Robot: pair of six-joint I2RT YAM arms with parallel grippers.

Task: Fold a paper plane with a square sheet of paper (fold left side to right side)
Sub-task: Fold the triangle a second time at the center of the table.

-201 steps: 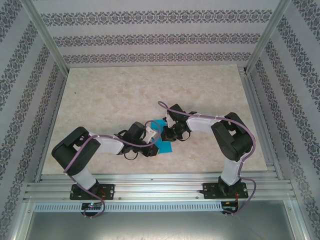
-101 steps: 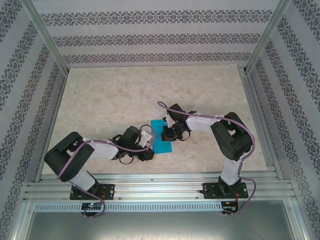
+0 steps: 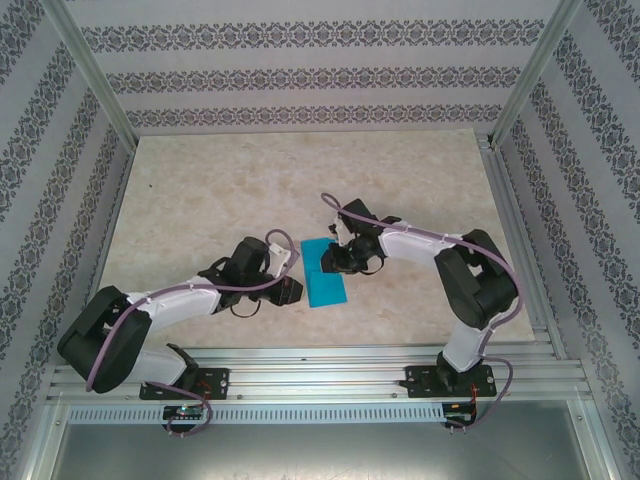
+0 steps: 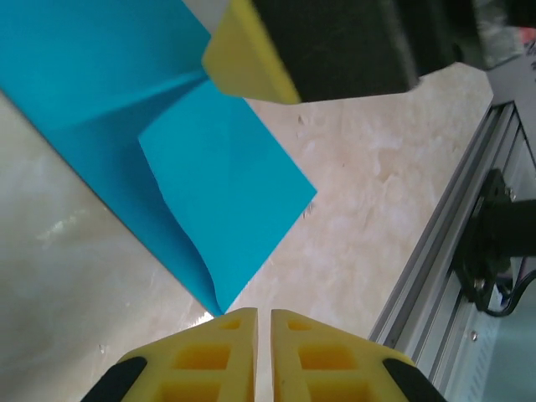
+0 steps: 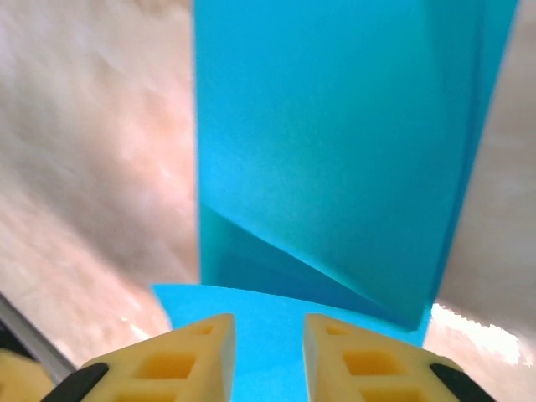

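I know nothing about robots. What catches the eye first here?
The bright turquoise paper, creased and partly folded, lies near the middle of the pale marbled table. The yellow-tipped left gripper and right gripper flank it from opposite sides.

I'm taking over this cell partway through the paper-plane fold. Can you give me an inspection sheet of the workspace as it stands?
Surface: beige marbled table top, no stains seen.
Job's things: blue sheet of paper, folded over with diagonal creases, lying on the table between the two grippers; not yet a plane.
Clutter: nothing seen.
Grippers: left gripper has its fingers almost together with nothing between them, just off a corner of the paper. Right gripper has its jaws apart over the paper's edge.
Cables: purple cables run along both arms, none lying on the paper.
Surroundings: patterned walls; aluminium rails at the near edge.
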